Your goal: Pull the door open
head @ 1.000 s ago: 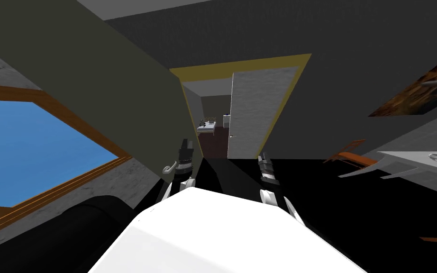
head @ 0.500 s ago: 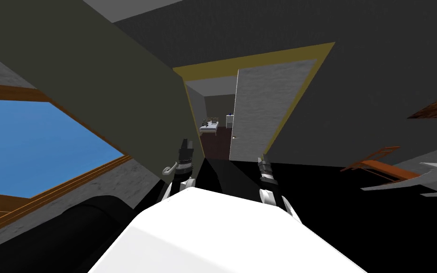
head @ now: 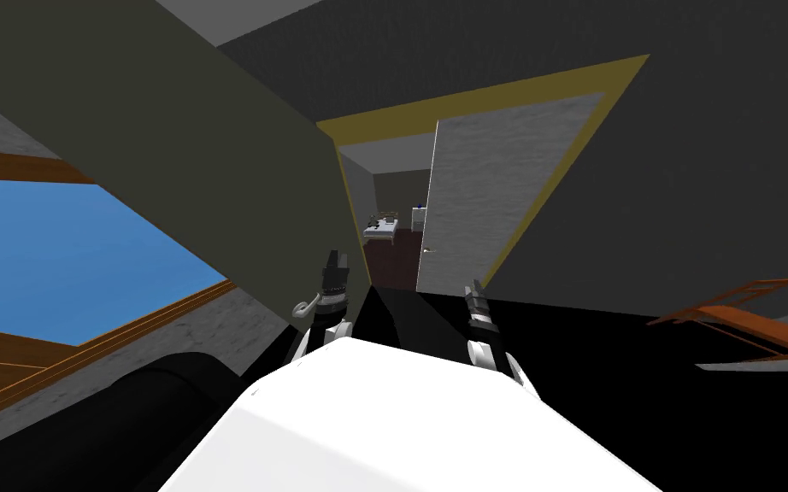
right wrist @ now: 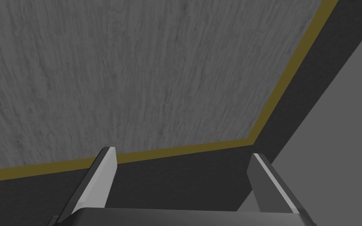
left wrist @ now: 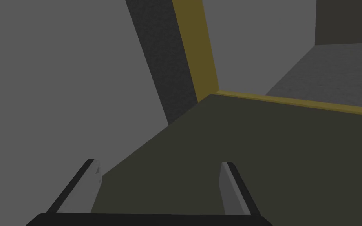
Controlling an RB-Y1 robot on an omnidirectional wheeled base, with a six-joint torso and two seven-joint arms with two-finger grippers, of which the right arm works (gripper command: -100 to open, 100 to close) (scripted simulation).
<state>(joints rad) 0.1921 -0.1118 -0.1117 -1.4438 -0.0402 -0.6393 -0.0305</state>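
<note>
A dark olive wall runs along the left, its far edge meeting the yellow door frame [head: 486, 94]. A light grey curved part of my left arm sticks out low in front of it. My left gripper [head: 335, 259] sits just right of and above that part, in front of the wall, open and holding nothing. In the left wrist view its fingers [left wrist: 160, 164] point along the olive wall [left wrist: 255, 157] toward the yellow frame [left wrist: 196, 47]. My right gripper [head: 472, 290] is open [right wrist: 183, 153], facing a grey panel [right wrist: 137, 70] inside the frame.
Through the doorway a light grey door [head: 486, 196] with a small handle [head: 426, 249] stands ajar, and a bed [head: 379, 227] lies in the far room. A blue window [head: 59, 265] in a wood frame is on the left. A wooden chair [head: 726, 314] is at right, above a black area [head: 640, 384].
My view has turned left: the doorway and grey door slid right and grew larger, while the wall picture and table at right left the picture. Both grippers kept their place and stayed open.
</note>
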